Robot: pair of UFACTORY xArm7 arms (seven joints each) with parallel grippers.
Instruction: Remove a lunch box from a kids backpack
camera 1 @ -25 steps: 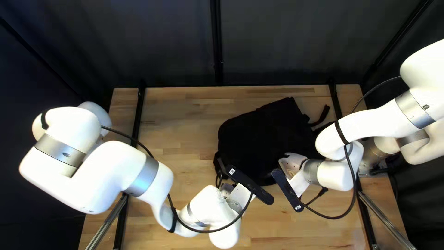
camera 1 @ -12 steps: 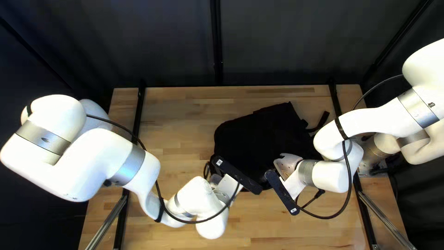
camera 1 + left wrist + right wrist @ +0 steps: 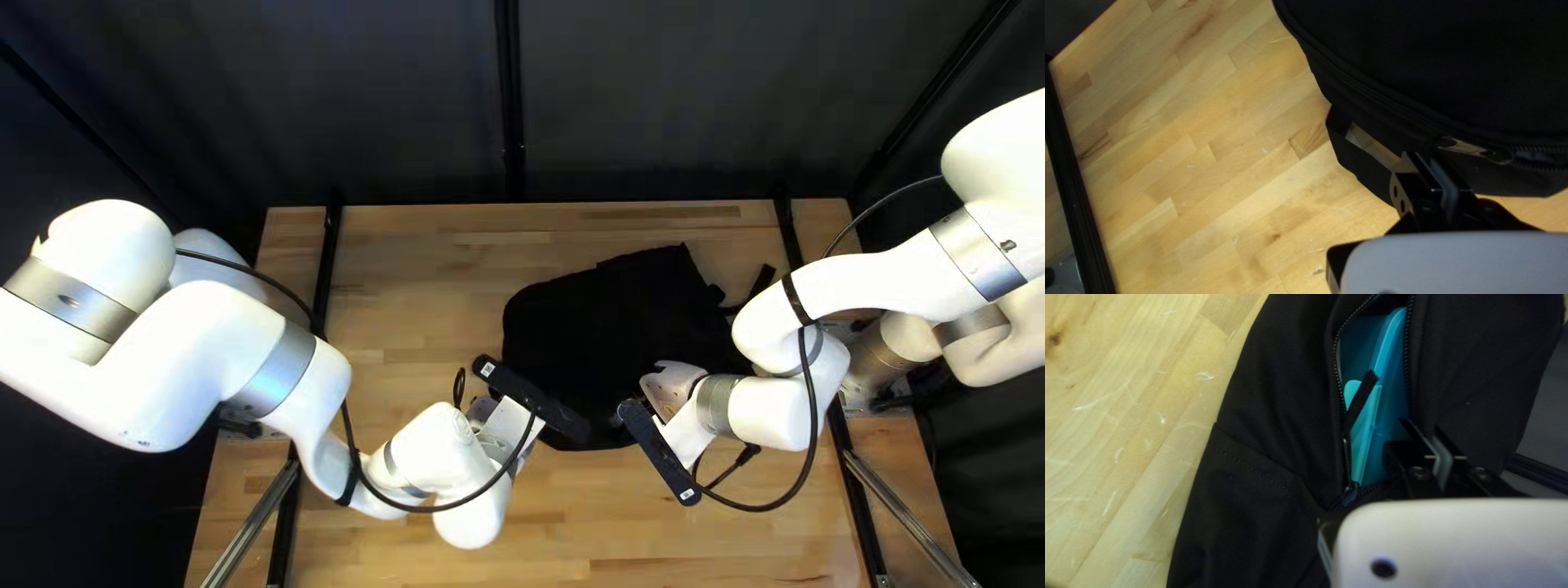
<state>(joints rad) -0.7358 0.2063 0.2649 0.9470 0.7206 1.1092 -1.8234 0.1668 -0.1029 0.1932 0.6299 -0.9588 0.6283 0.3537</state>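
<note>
Black backpack [image 3: 610, 327], turquoise lunch box [image 3: 1389, 403] inside; left tool [image 3: 482, 409], right tool [image 3: 672, 386] both narrow; tiny labels [image 3: 488, 369] illegible.

Lunch box [image 3: 1392, 370] in backpack [image 3: 610, 327], backpack on table [image 3: 419, 261], curtain [image 3: 327, 98] behind

We see the blk backpack [image 3: 610, 327] on the wooden tbl [image 3: 425, 256] — our L arm [image 3: 207, 338] & R arm [image 3: 871, 292] reach to it.

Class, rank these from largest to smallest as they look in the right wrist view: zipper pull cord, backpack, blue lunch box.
1. Backpack
2. Blue lunch box, only partly showing through the zip opening
3. Zipper pull cord
</note>
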